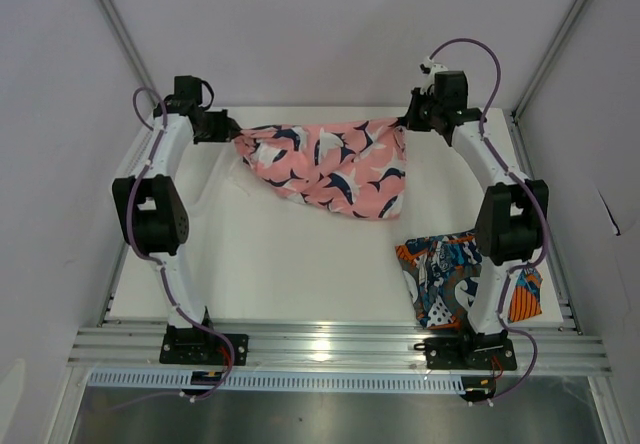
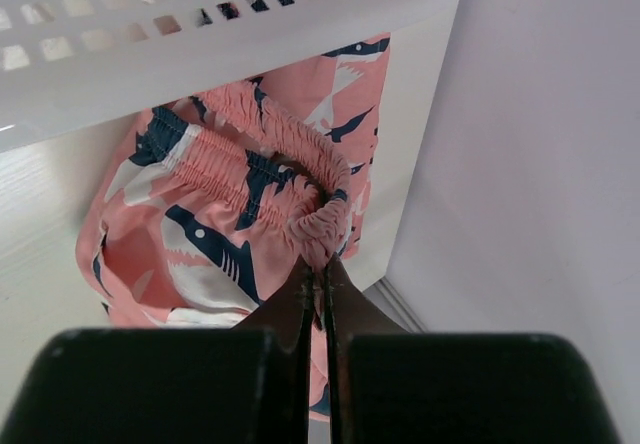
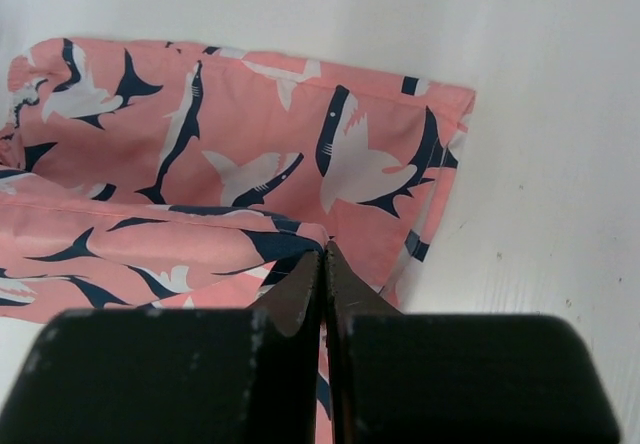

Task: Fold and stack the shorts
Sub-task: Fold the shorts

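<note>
The pink shorts (image 1: pixel 330 169) with navy-and-white sharks hang stretched between my two grippers over the back of the white table (image 1: pixel 290 264). My left gripper (image 1: pixel 232 136) is shut on the gathered waistband (image 2: pixel 315 226) at the shorts' left end. My right gripper (image 1: pixel 405 122) is shut on a fold of the pink fabric (image 3: pixel 250 134) at the right end. The lower edge of the shorts sags toward the table. The blue, orange, white and grey printed shorts (image 1: pixel 445 269) lie bunched at the front right, partly hidden by my right arm.
A white plastic mesh basket (image 2: pixel 200 24) fills the top of the left wrist view, close above the pink shorts. Metal frame posts (image 1: pixel 555 54) and grey walls enclose the table. An aluminium rail (image 1: pixel 340 344) runs along the near edge.
</note>
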`<state>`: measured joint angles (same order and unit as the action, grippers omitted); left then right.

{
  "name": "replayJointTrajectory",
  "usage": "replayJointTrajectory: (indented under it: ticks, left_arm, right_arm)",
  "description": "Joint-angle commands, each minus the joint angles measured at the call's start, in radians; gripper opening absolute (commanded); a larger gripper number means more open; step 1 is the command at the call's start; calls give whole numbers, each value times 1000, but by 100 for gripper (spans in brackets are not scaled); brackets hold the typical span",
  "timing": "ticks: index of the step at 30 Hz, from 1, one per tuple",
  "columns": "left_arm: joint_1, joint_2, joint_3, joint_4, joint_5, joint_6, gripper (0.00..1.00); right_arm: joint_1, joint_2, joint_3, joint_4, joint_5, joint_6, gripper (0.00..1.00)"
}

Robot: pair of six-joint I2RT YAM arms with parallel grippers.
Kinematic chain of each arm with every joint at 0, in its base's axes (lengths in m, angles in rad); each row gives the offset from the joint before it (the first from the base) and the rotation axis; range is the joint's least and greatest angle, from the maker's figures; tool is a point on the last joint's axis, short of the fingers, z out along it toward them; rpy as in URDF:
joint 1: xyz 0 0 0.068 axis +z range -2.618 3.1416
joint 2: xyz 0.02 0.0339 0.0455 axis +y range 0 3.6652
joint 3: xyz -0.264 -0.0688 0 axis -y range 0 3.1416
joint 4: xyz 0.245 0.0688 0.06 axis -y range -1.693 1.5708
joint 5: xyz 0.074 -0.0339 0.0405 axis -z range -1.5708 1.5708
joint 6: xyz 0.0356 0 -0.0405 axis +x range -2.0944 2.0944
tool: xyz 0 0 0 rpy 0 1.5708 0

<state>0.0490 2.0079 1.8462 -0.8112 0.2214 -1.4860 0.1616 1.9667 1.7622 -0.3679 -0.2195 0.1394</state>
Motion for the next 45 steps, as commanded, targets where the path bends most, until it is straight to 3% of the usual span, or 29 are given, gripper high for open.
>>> replayJointTrajectory:
  ticks: [1,10,13,14,17,18,21,23,29,33,38,45]
  left_arm:
    - [-1,35,34,79,9,-54,0]
    - [-15,120,28,331,7,-131,0]
    - [-20,143,5,475,10,-135,22]
    - [-23,146,-11,560,10,-134,45]
    - [-29,153,-10,619,15,-111,90]
    - [-31,158,-1,612,19,-105,97]
    - [-32,178,56,583,42,-76,99]
    - [-32,192,108,569,55,-51,99]
    - [-38,169,228,453,84,187,99]
    - [-67,80,203,376,76,387,99]
    - [-70,-67,-25,382,105,530,99]
    - [-101,-259,-267,386,46,650,99]
  right_arm:
    - [-17,63,95,23,-3,9,0]
    - [-60,293,258,66,-12,52,0]
    - [-73,380,348,67,20,80,0]
    - [-77,405,376,64,19,92,0]
    - [-80,503,520,5,25,98,27]
    - [-80,520,548,-17,22,100,48]
    - [-83,535,574,-13,39,111,73]
    - [-91,517,569,-23,40,112,79]
    - [-146,373,370,20,-110,175,83]
    - [-152,345,298,-19,-312,216,82]
    - [-152,287,148,-3,-349,229,80]
    - [-140,46,-233,136,-305,236,80]
